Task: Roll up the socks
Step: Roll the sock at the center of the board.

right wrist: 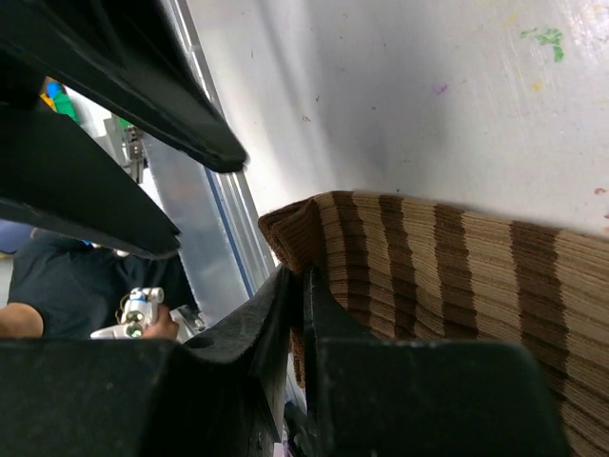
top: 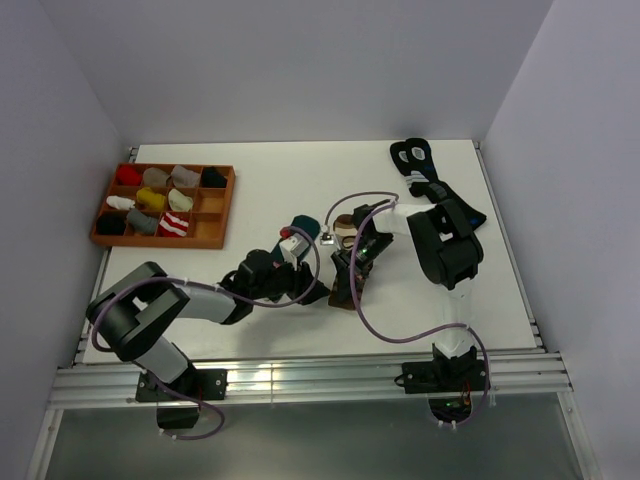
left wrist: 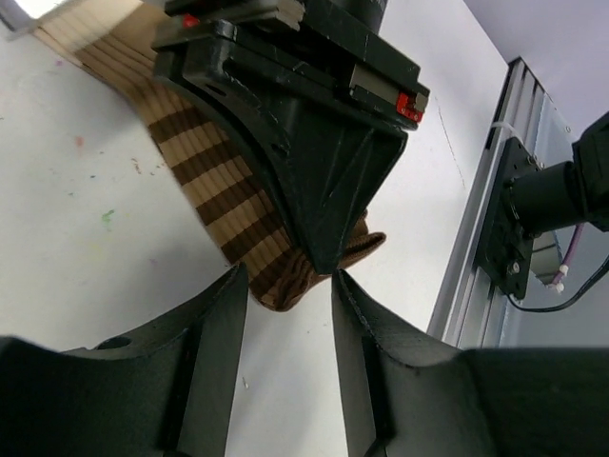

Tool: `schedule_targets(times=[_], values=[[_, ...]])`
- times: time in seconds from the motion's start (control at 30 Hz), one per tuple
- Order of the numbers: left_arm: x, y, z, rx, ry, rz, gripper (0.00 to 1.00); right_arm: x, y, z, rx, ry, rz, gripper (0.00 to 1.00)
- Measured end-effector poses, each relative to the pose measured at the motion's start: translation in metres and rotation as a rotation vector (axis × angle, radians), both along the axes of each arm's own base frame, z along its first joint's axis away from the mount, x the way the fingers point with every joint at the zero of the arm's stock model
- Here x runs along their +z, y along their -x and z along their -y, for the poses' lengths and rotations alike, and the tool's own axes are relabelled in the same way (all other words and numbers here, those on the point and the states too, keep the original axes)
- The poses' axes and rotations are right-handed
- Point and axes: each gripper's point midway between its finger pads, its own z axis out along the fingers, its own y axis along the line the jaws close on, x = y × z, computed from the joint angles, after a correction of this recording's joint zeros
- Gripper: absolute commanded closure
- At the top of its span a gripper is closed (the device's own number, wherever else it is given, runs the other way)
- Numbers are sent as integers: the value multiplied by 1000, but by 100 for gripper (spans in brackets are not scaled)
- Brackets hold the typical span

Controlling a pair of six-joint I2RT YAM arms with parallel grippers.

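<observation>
Right gripper: your right gripper (right wrist: pixel 297 286) is clamped, fingers together, on the very end of the brown striped sock (right wrist: pixel 457 267), probably as the anchor from which the roll starts.
Left gripper: your left gripper (left wrist: pixel 288 278) has its fingers apart, both just short of that same sock end, holding nothing; it looks placed to take over or tuck the end.
Sock position: the sock lies stretched flat on the white table (top: pixel 300 170), between your two arms; no roll shows yet.
Neighbours: a dark green sock (top: pixel 305 225) sits just beside it.
Farther out: the wooden tray (top: pixel 222 205) of rolled socks is well apart, far left, likely their destination.
</observation>
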Motion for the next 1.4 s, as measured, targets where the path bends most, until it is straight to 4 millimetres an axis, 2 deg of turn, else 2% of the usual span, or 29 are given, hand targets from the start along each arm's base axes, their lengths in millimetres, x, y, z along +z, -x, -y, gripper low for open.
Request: schedule_targets(times=[0.27,0.6,1.1,1.3,1.4], values=[[-14,3,10,-55,-11,-39,53,1,0,1,-4,-8,-3,93],[-8,-3,25,-90,8,-32,54,3,-2,5,-14,-15,-7,94],[-24,4,28,-113,-10,-86,54,6,-4,8,-26,-33,-17,95],[-26,4,29,-118,-10,-89,57,6,-3,9,-25,-35,-17,95],[-26,3,31,-120,-7,-90,62,6,-3,9,-23,-35,-14,95]])
